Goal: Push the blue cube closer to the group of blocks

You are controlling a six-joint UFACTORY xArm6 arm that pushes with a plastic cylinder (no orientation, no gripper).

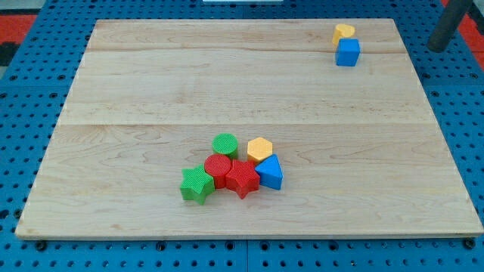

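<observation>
Our wooden board (151, 91) holds a group near the bottom: green cylinder (224, 144), yellow hexagon (259, 149), red cylinder (218, 168), red star (242, 178), blue triangle (271, 173), green star (197, 184). The blue cube (348, 52) sits far away at the top right, touching a yellow block (344, 33). Our rod (448, 24) is moving off the board; my tip (436, 47) holds nothing.

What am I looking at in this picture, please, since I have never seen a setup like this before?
This is a single camera picture looking down at a slant on a wooden board resting on a blue pegboard base. The dark rod at the view's top right belongs to a robot arm; it has no claw and holds nothing, it only pushes blocks. My tip is moving off the board, to the view's right of the blue cube, which touches a small yellow block. Near the view's bottom centre lies a cluster: green cylinder, yellow hexagon, red cylinder, red star, green star and blue triangle.
</observation>
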